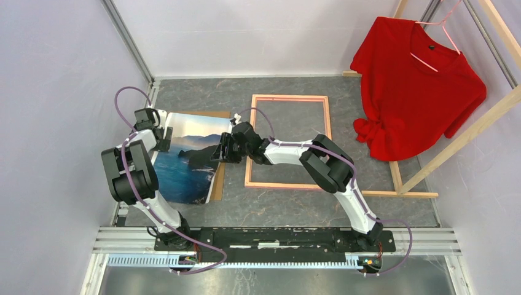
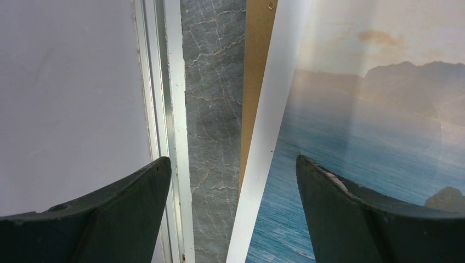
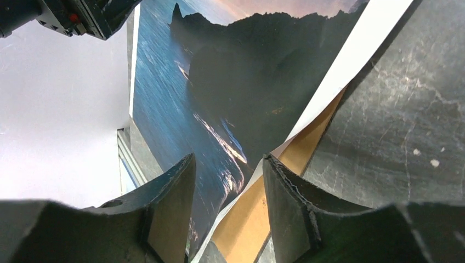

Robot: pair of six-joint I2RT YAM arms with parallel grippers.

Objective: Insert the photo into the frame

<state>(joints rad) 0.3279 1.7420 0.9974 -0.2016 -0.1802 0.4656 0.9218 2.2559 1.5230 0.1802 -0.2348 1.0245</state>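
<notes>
The photo of blue mountains and water lies at the left on a brown backing board. The frame lies flat and empty to its right, the table showing through it. My left gripper is open at the photo's left edge. In the left wrist view its jaws straddle the white border of the photo. My right gripper is at the photo's right edge. In the right wrist view the jaws are apart, with the lifted, curled edge of the photo between them and the board beneath.
A red shirt hangs on a wooden clothes rack at the back right, its base bar next to the frame. The white wall and an aluminium rail run close along the photo's left side.
</notes>
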